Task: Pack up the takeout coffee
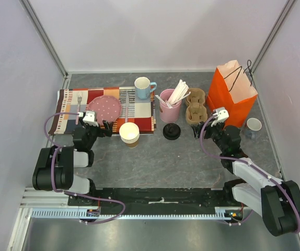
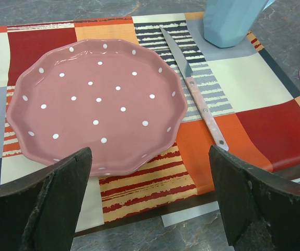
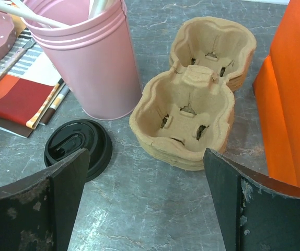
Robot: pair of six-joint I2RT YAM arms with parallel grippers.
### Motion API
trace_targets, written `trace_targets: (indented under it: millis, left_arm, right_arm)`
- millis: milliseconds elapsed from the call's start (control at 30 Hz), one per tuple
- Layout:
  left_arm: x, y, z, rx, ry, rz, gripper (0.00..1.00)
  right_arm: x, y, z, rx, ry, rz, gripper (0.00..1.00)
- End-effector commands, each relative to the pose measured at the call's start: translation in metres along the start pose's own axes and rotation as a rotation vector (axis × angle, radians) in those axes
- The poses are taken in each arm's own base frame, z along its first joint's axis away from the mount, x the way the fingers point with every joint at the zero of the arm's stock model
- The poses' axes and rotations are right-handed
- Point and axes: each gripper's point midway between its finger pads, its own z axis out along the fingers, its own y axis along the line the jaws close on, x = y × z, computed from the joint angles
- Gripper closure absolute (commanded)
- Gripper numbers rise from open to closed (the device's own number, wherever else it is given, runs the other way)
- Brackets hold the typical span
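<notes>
Grey stone-look table (image 1: 155, 162) inside a white-walled cell. A stack of black coffee (image 1: 171, 130) lids sits mid-table, in front of the pink bucket (image 1: 169, 106) and left of the cardboard cup carriers (image 1: 195, 107). The lids lie flat on the table; there is no cup body under them, so the stack is low. The right gripper (image 3: 145, 204) has its jaws wide apart and is empty, aimed at the carriers. The lid stack is off to its left, just past the left fingertip (image 3: 69, 172). The left gripper (image 2: 150, 198) is also spread wide and empty over the pink dotted plate (image 2: 95, 104), with the lidless cup stack (image 1: 129, 132) between it and the lids. The right arm is clearly nearer. The lid stack is round and its axis looks vertical, so the likely next move is to shift left, centre on it and grasp from the side. The orange bag (image 1: 233, 91) stands behind and to the right.
</notes>
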Motion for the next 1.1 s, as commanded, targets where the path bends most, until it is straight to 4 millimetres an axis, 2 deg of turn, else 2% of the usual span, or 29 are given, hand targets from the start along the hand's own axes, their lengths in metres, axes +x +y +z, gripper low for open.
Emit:
trace_targets:
  millis: [0,67,100,167,200,233,300,333,367,400,433,467,500,533,567,600,633,667,700,733,767,800,833,1000,1067]
  left_arm:
    - [-0.018,0.005,0.006,-0.015,-0.057,0.061,0.00]
    - [-0.019,0.006,0.006,-0.017,-0.060,0.064,0.00]
    - [-0.019,0.005,0.005,-0.015,-0.062,0.063,0.00]
    - [-0.025,0.015,0.006,-0.070,-0.056,0.054,0.01]
    - [-0.029,0.015,0.007,-0.073,-0.057,0.025,0.01]
    - [-0.025,0.017,0.012,-0.064,0.014,-0.008,0.00]
    - [-0.043,0.018,0.017,-0.035,0.042,-0.021,0.00]
    - [-0.067,0.020,0.027,-0.024,0.034,0.010,0.02]
    - [-0.057,0.018,0.026,0.000,0.111,0.025,0.03]
    - [-0.065,0.018,0.026,0.008,0.125,0.038,0.04]
    - [-0.086,0.017,0.031,0.021,0.109,0.069,0.06]
    - [-0.072,0.004,0.023,0.093,0.204,0.046,0.07]
    - [-0.078,-0.004,0.020,0.142,0.226,0.047,0.09]
    - [-0.102,-0.011,0.021,0.193,0.213,0.077,0.12]
    - [-0.089,-0.031,0.005,0.296,0.313,0.019,0.14]
    - [-0.095,-0.041,-0.001,0.349,0.325,0.014,0.16]
    - [-0.115,-0.050,-0.006,0.399,0.308,0.042,0.21]
    - [-0.122,-0.065,-0.016,0.487,0.309,0.035,0.24]
    - [-0.114,-0.076,-0.031,0.530,0.383,-0.003,0.25]
    - [-0.128,-0.079,-0.035,0.561,0.366,0.053,0.26]
    - [-0.129,-0.088,-0.039,0.587,0.387,0.075,0.26]
    - [-0.121,-0.091,-0.048,0.591,0.450,0.067,0.26]
    - [-0.125,-0.090,-0.048,0.580,0.455,0.105,0.25]
    - [-0.088,-0.095,-0.050,0.493,0.633,0.295,0.22]
    - [-0.079,-0.102,-0.049,0.476,0.663,0.365,0.22]
  right_arm:
    - [-0.039,0.007,0.003,-0.025,-0.083,0.023,0.02]
    - [-0.044,0.012,0.004,-0.046,-0.076,0.053,0.02]
    - [-0.053,0.014,0.005,-0.055,-0.083,0.059,0.02]
    - [-0.051,0.019,0.006,-0.075,-0.043,0.077,0.02]
    - [-0.057,0.020,0.007,-0.082,-0.045,0.079,0.02]
    - [-0.058,0.023,0.007,-0.095,-0.035,0.082,0.02]
    - [-0.061,0.024,0.007,-0.099,-0.021,0.083,0.02]
    - [-0.062,0.024,0.006,-0.099,-0.023,0.083,0.02]
    - [-0.064,0.025,0.005,-0.101,-0.026,0.084,0.02]
    - [-0.065,0.025,0.004,-0.102,-0.030,0.084,0.02]
    - [-0.068,0.026,0.002,-0.103,-0.041,0.089,0.02]
    - [-0.070,0.027,0.001,-0.110,-0.054,0.091,0.02]
    - [-0.070,0.029,0.000,-0.118,-0.057,0.089,0.02]
    - [-0.072,0.030,-0.003,-0.124,-0.067,0.088,0.02]
    - [-0.072,0.031,-0.004,-0.127,-0.066,0.088,0.02]
    - [-0.072,0.032,-0.005,-0.132,-0.067,0.086,0.02]
    - [-0.074,0.032,-0.007,-0.131,-0.075,0.078,0.02]
    - [-0.073,0.032,-0.009,-0.130,-0.070,0.076,0.02]
    - [-0.073,0.032,-0.010,-0.130,-0.071,0.071,0.02]
    - [-0.075,0.032,-0.012,-0.129,-0.079,0.064,0.02]
    - [-0.075,0.032,-0.013,-0.130,-0.078,0.055,0.02]
    - [-0.074,0.032,-0.014,-0.128,-0.077,0.049,0.02]
    - [-0.076,0.032,-0.016,-0.127,-0.084,0.046,0.02]
    - [-0.076,0.031,-0.017,-0.121,-0.091,0.033,0.02]
    - [-0.075,0.031,-0.015,-0.124,-0.085,0.032,0.02]
